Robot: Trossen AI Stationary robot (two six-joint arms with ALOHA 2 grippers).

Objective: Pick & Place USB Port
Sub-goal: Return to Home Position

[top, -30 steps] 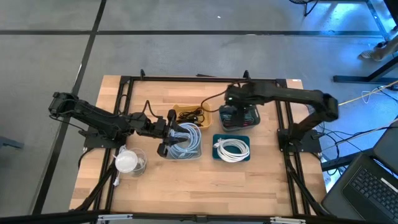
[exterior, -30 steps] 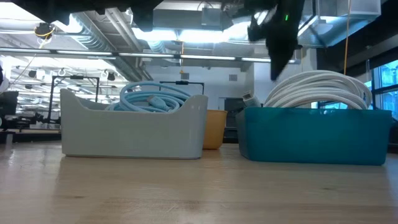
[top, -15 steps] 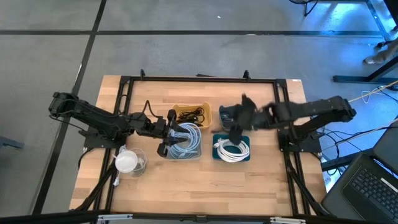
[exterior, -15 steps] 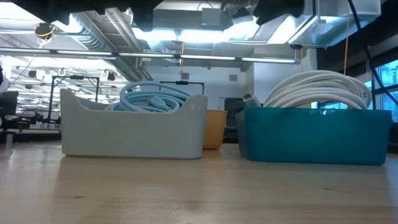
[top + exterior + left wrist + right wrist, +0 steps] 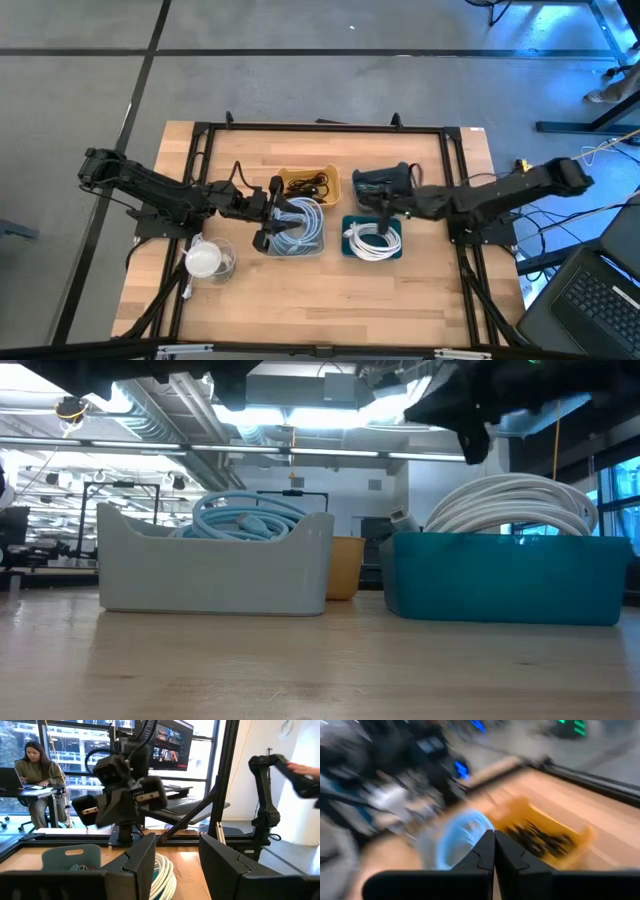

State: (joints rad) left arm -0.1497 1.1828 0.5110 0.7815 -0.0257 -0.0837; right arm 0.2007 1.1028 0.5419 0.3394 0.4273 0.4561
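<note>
While a dark cable bundle lies in the green bin (image 5: 368, 183) at the back of the counter (image 5: 330, 290), beside a yellow bin (image 5: 308, 182), right gripper (image 5: 494, 835) above the green bin's near edge, fingers pressed together, empty, left gripper (image 5: 176, 851) spread apart, empty, over the grey bin (image 5: 296, 228) of light blue cable

Seen from table height, the yellow bin (image 5: 346, 567) sits mostly hidden behind the grey bin (image 5: 215, 570). From above, the right arm (image 5: 470, 198) covers part of the green bin (image 5: 363, 184), which holds a dark cable bundle.
</note>
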